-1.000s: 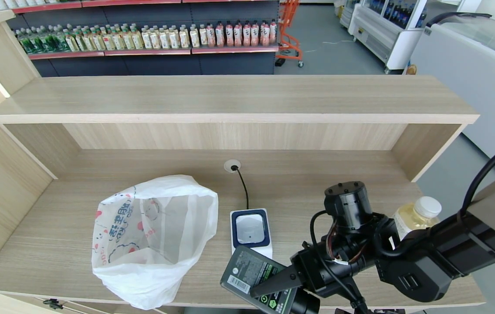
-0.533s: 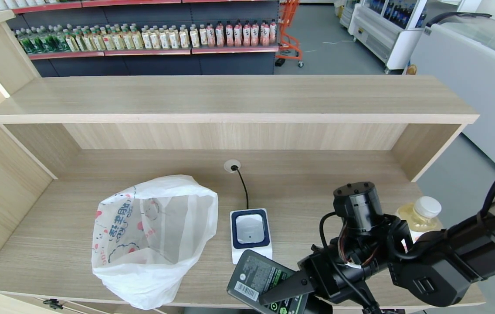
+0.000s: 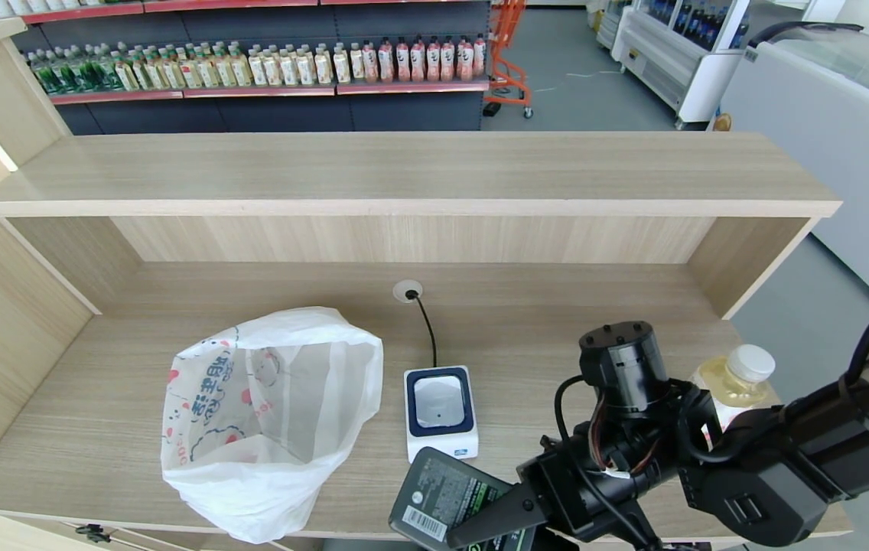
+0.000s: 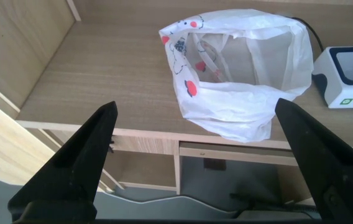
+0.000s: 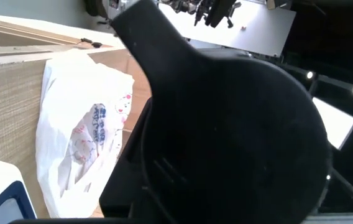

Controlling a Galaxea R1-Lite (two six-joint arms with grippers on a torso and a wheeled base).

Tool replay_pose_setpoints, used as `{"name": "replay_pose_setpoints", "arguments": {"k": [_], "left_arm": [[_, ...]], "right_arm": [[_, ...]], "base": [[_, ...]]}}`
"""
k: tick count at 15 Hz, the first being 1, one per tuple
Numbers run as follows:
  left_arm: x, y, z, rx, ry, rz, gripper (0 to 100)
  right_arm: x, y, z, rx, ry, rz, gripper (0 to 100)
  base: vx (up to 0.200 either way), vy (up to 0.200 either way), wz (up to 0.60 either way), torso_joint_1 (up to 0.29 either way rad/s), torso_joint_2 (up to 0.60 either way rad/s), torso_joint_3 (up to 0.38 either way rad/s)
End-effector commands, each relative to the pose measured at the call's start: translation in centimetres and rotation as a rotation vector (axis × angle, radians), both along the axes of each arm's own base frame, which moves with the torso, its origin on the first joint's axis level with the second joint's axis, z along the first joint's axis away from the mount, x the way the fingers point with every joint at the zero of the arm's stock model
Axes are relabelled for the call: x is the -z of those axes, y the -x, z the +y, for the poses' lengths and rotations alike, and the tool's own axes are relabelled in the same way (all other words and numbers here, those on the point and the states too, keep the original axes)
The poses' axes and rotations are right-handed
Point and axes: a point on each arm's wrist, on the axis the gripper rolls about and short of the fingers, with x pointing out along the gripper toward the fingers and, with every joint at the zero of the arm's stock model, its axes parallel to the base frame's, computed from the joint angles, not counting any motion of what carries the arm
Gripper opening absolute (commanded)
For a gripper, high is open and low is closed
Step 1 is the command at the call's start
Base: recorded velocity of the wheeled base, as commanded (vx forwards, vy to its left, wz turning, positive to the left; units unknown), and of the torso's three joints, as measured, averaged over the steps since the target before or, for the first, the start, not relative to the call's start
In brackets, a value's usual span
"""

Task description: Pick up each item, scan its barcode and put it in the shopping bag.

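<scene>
My right gripper (image 3: 480, 526) is shut on a flat dark package (image 3: 438, 497) with green print and a white barcode label. It holds the package over the counter's front edge, just in front of the white barcode scanner (image 3: 440, 409). The white shopping bag (image 3: 266, 417) stands open to the left of the scanner; the left wrist view shows the bag (image 4: 238, 81) and scanner (image 4: 349, 74) too. My left gripper (image 4: 201, 162) hangs open in front of the counter edge with nothing between its fingers (image 4: 89, 149). In the right wrist view a dark shape close up hides most; the bag (image 5: 83, 143) shows beside it.
A bottle of yellow drink with a white cap (image 3: 733, 379) stands on the counter at the right, behind my right arm. The scanner's black cable (image 3: 427, 329) runs back to a hole in the counter. A raised wooden shelf (image 3: 404, 172) and side walls enclose the counter.
My right arm swung a little to the right with the package, then came back left and slightly lower. The bag, scanner and bottle have not moved.
</scene>
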Motion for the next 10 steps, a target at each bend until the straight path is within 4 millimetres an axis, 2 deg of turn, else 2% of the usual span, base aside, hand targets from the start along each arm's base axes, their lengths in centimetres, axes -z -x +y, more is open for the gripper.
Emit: {"name": "replay_pose_setpoints", "arguments": {"k": [1,4,5,6,7,8,10], "left_arm": [[0.0,0.0,0.0,0.000,0.000,-0.001,100],[0.0,0.0,0.0,0.000,0.000,-0.001,100],[0.0,0.0,0.0,0.000,0.000,-0.001,100],[0.0,0.0,0.0,0.000,0.000,-0.001,100],[0.0,0.0,0.0,0.000,0.000,-0.001,100],[0.0,0.0,0.0,-0.001,0.000,-0.001,100],[0.0,0.0,0.0,0.000,0.000,-0.001,100]], "right_arm": [[0.3,0.2,0.2,0.003,0.017,0.011,0],[-0.9,0.4,-0.9,0.080,0.055,0.071,0],[-1.6,0.8,-2.5,0.135,0.067,0.141,0],[-2.3,1.3,-5.4,0.229,0.079,0.222,0],[-2.3,1.9,-7.3,0.298,0.097,0.307,0],[-2.8,4.2,-11.3,0.485,0.143,0.589,0],[-5.7,5.8,-12.9,0.595,0.175,0.938,0]], "base": [[0.000,0.000,0.00,0.000,0.00,0.000],[0.000,0.000,0.00,0.000,0.00,0.000],[0.000,0.000,0.00,0.000,0.00,0.000],[0.000,0.000,0.00,0.000,0.00,0.000],[0.000,0.000,0.00,0.000,0.00,0.000],[0.000,0.000,0.00,0.000,0.00,0.000],[0.000,0.000,0.00,0.000,0.00,0.000]]}}
